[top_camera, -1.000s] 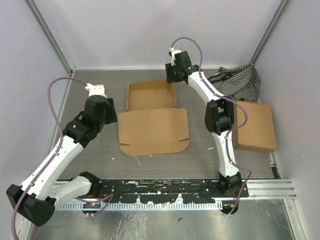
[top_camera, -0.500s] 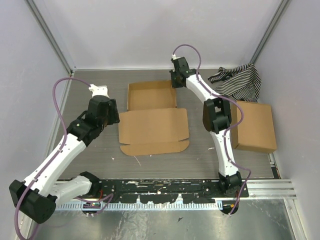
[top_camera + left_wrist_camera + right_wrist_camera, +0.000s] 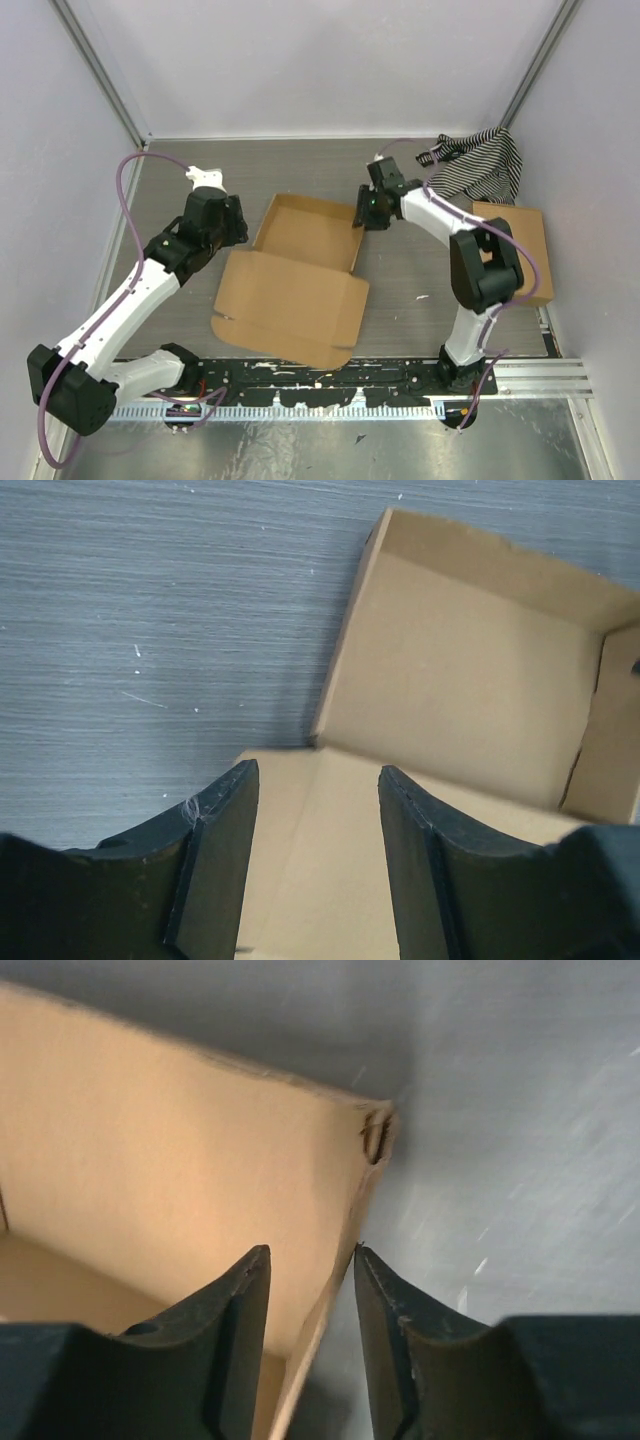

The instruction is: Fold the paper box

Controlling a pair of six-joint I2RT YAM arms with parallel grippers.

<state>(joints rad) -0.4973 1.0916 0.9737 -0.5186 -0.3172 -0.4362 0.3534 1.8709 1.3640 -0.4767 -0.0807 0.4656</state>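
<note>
— Position of the plain brown corrugated cardboard paper box [image 3: 290,300]?
— Middle of the grey wood-grain table [image 3: 300,165], tray walls raised, lid flap spread toward the arm bases. The overhead view hides both grips.
— Wrist views?
— Right gripper [image 3: 310,1252]: fingers apart, astride the tray's right wall, not pinching. Left gripper [image 3: 314,776]: fingers apart, empty, above the lid hinge.

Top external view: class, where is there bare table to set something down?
Free: table strip between paper box and back wall; patch between paper box and right arm. Crowded: far-right corner with striped cloth and larger box.
</note>
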